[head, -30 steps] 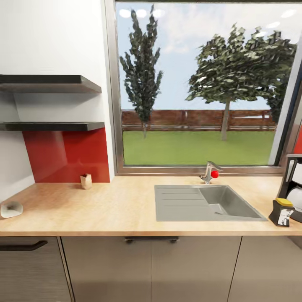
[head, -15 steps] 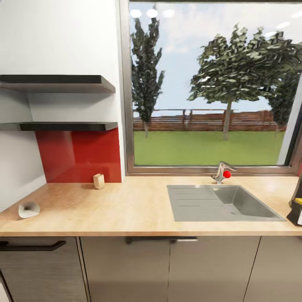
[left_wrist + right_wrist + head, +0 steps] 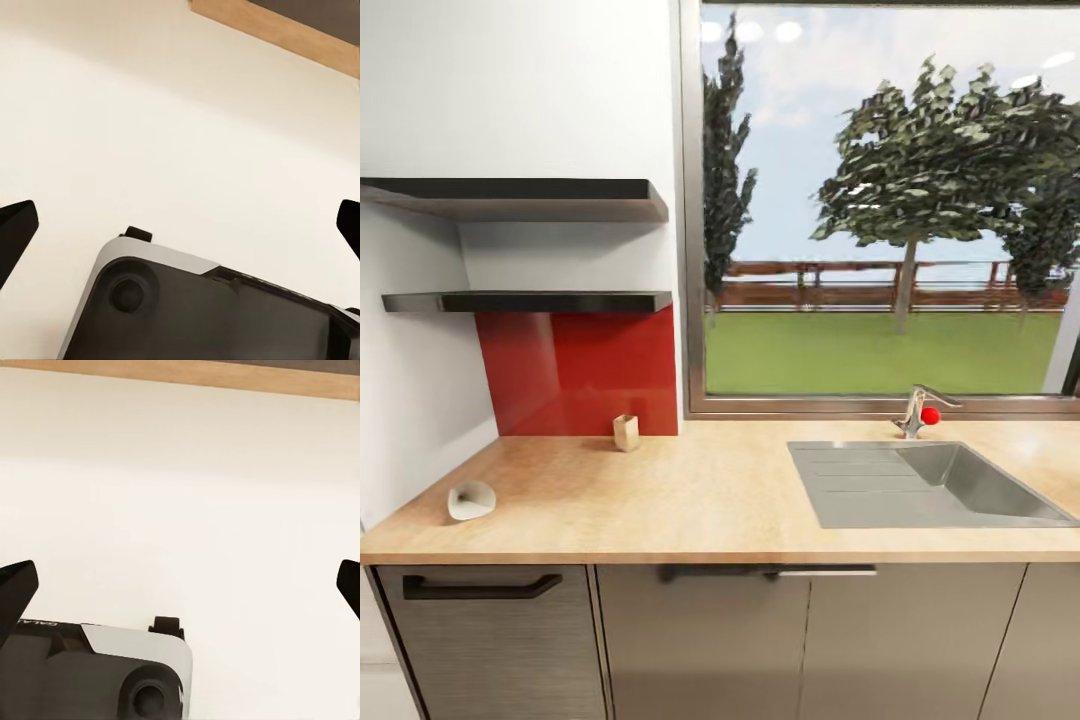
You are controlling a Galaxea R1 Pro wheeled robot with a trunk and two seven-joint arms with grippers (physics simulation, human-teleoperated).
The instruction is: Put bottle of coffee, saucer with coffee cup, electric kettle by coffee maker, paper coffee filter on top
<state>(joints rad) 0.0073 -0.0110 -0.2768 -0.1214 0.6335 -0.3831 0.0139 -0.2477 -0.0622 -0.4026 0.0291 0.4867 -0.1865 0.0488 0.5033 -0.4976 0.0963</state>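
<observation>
While the left gripper (image 3: 180, 225) and the right gripper (image 3: 180, 585) both hang with dark fingertips spread wide at the frame edges, neither holds or touches anything; pale floor and a grey-and-black robot base lie beneath them. In the head view, the countertop (image 3: 710, 500), matte beige wood grain, runs across mid-frame. At its lower left lies the paper coffee filter (image 3: 470, 499), a small white crumpled cone. Upper left, the kitchen shelf (image 3: 530, 300) shows two thin dark boards, bare. A grey rectangular sink (image 3: 930, 485) sits at right.
</observation>
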